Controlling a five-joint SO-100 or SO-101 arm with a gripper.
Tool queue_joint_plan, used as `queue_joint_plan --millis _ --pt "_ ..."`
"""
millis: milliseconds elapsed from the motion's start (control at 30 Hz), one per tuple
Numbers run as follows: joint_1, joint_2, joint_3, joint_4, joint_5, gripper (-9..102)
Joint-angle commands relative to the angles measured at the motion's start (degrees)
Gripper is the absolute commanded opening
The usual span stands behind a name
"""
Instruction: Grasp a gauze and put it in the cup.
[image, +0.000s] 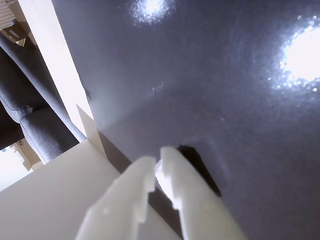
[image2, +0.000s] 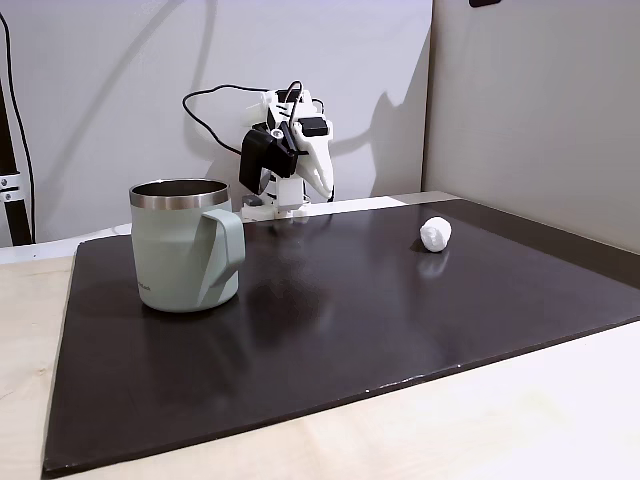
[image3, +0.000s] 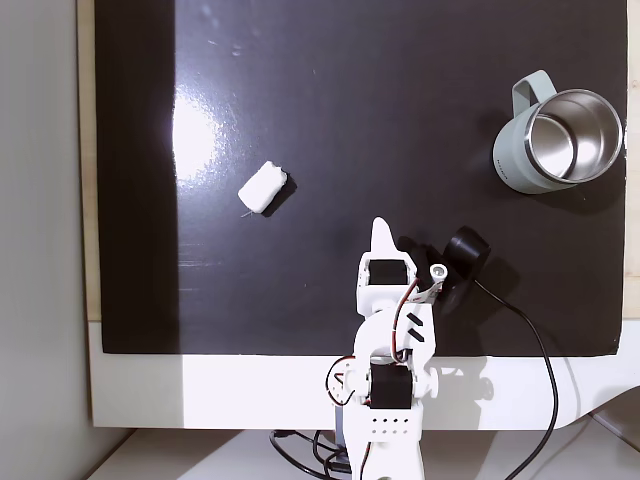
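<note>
The gauze (image2: 435, 233) is a small white lumpy ball lying on the dark mat, right of centre in a fixed view. From above, the gauze (image3: 264, 187) lies left of and beyond my gripper's tip. The pale green cup (image2: 185, 250) stands upright on the left with its handle toward the camera. Seen from above, the cup (image3: 512, 165) sits at the far right, its steel inside bare. My white gripper (image3: 380, 230) is out over the mat in front of the arm's base, clear of both. In the wrist view my gripper (image: 157, 167) has its fingers together with nothing between them.
The dark glossy mat (image2: 350, 320) covers most of the pale table (image2: 520, 420), with bright light glare (image: 305, 55) on it. The arm's base (image3: 385, 410) and its black cable (image3: 530, 350) sit at the mat's edge. A grey wall (image2: 530, 100) stands behind.
</note>
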Motion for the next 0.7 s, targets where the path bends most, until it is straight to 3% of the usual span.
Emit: queue_joint_plan --millis 0,433,667 --pt "-2.11 0.7 -0.44 -1.76 -0.44 0" --pt "-2.29 0.7 -0.44 -1.76 -0.88 0" --pt "-4.92 0.0 -4.57 1.14 -6.68 0"
